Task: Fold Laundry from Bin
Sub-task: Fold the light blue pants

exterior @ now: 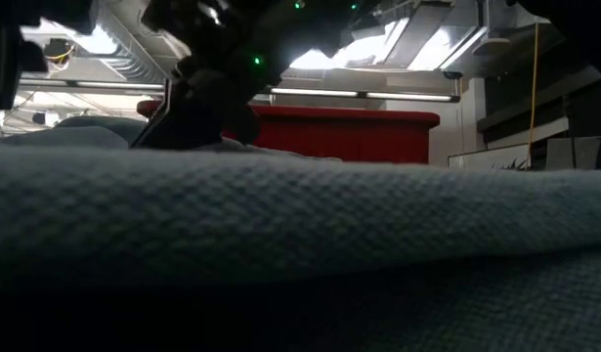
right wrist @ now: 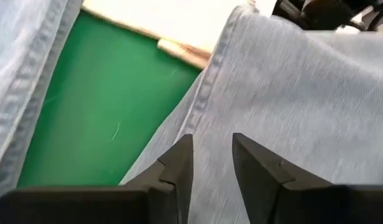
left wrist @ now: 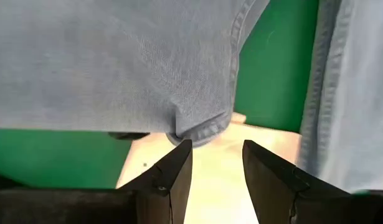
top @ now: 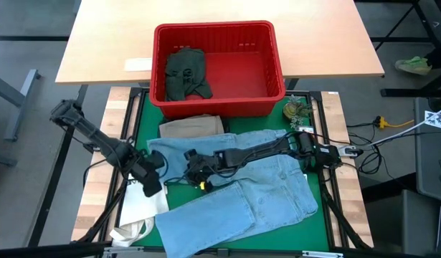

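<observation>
- High view, near edge first: the light blue jeans (top: 242, 193) lie spread over the green mat (top: 143, 118), their long axis running from about 7 o'clock up to 2 o'clock, one folded-over end reaching the near table edge.
- A white tote bag (top: 138, 211) lies at the jeans' 9 o'clock side, touching them, near the mat's left border.
- The left gripper (top: 154, 180) sits at the jeans' left edge; in the left wrist view its fingers (left wrist: 169, 177) stand parted with a gap, a hem of denim just ahead of the tips, nothing pinched between them.
- The right gripper (top: 195, 172) reaches across the jeans toward 9 o'clock; in the right wrist view its fingers (right wrist: 175, 168) stand apart over a denim seam edge, holding nothing.
- Bare green mat shows between the two jeans parts, near both grippers.
- A tan garment (top: 191, 126) lies just beyond the jeans at 12 o'clock, against the bin.
- The red bin (top: 270, 86) stands farthest, its long side across the table; a dark green piece (top: 186, 72) lies in its left half, the right half bare.
- Low view: denim fills the foreground, the bin's wall beyond.
</observation>
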Motion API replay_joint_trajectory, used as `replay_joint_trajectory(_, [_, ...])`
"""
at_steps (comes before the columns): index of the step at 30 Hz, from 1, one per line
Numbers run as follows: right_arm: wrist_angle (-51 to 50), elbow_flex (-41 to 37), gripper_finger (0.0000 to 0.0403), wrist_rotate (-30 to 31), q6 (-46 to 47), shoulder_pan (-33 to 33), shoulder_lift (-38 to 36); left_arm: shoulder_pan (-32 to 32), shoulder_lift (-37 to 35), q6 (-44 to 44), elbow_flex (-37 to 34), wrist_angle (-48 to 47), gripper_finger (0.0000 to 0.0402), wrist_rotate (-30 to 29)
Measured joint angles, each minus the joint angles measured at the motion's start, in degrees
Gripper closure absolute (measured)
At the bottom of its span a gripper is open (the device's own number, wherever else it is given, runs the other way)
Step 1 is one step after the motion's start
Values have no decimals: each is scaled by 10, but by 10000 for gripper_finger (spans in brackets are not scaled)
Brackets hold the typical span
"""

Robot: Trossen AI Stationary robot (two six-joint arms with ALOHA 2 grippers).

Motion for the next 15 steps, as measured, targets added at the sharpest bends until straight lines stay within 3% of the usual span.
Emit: replay_joint_trajectory(15, [5, 0, 290, 0, 0, 0, -9, -37, 0, 21, -129, 91, 266, -11])
